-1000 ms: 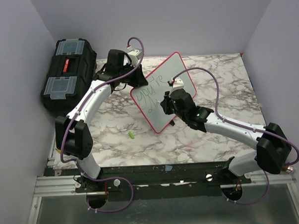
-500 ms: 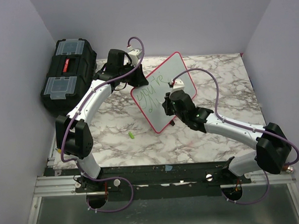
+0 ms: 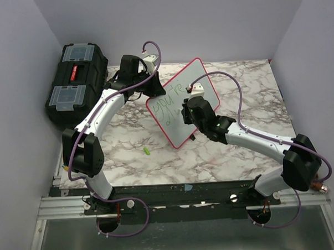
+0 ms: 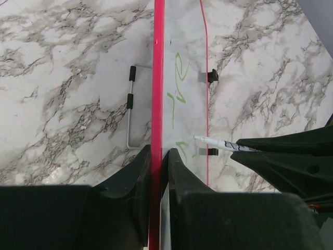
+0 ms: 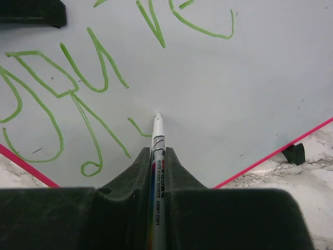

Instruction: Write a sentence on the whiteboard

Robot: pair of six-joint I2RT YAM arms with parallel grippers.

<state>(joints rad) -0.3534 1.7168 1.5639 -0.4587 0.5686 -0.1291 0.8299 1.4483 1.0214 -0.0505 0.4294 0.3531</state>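
Observation:
The whiteboard (image 3: 194,82), white with a red-pink frame, stands tilted on the marble table. My left gripper (image 3: 154,88) is shut on its upper left edge; in the left wrist view the frame (image 4: 158,78) runs between the jaws (image 4: 157,156). My right gripper (image 3: 187,110) is shut on a white marker (image 5: 157,140) whose tip touches the board face. The sentence (image 5: 78,78) is green lettering reading "you're", with a short new stroke (image 5: 136,127) beside the tip. It also shows in the top view (image 3: 167,103).
A black toolbox (image 3: 76,76) with clear lid compartments sits at the far left. A small green marker cap (image 3: 147,151) lies on the table in front of the board. A wire stand (image 4: 130,104) shows behind the board. Walls close in on both sides.
My right gripper has moved the marker a little up on the board. The left arm and the board have stayed put.

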